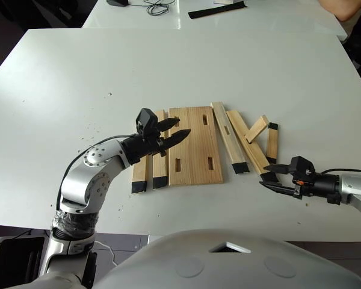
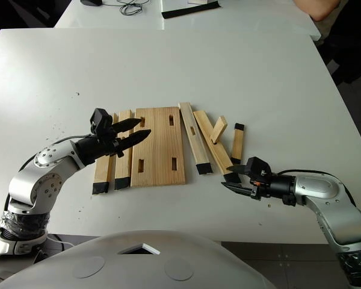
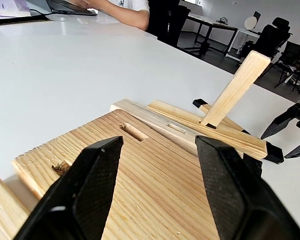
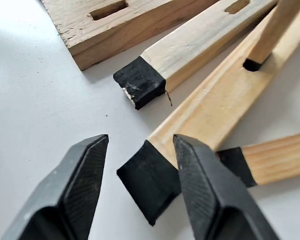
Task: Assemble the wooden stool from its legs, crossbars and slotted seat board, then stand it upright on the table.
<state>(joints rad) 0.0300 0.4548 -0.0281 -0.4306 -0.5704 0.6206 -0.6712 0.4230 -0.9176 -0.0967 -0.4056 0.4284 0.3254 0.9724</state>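
Seat board: the seat board [image 1: 194,146] lies flat, slots up. Its far-left part is below the spread jaws of the left gripper [image 1: 182,126], which grip nothing.
Capped leg: the capped leg [image 1: 250,144] lies flat, with its black end just inside the mouth of the right gripper [image 1: 265,176]. Those jaws are also parted and empty, one on each side of the cap.
Neighbouring parts: a second leg [image 1: 228,137] lies just beyond the right jaws, close alongside the capped leg. A tilted crossbar [image 1: 257,129] rests its lower end on the capped leg farther along. The other crossbar [image 1: 272,143] lies flat just outside the right jaws.
Left pair of legs: the left pair of legs [image 1: 150,168] lies beneath the left gripper's wrist, against the board's edge.
Step in hand: this looks like taking the capped leg by its end.
Doing it well: the right jaws should probably slide further along, past the cap onto bare wood, and close squarely across the leg's width. A slow lift would let the leaning crossbar slide off rather than flick away.
Risk: the second leg sits close enough that the inner finger could snag it.
Edges: the near rim of the table [image 1: 78,78] runs close behind the right gripper, so a dropped leg could roll off.
Open room: wide bare tabletop lies beyond both jaw pairs and outward of the left gripper, which looks enough for turning parts.
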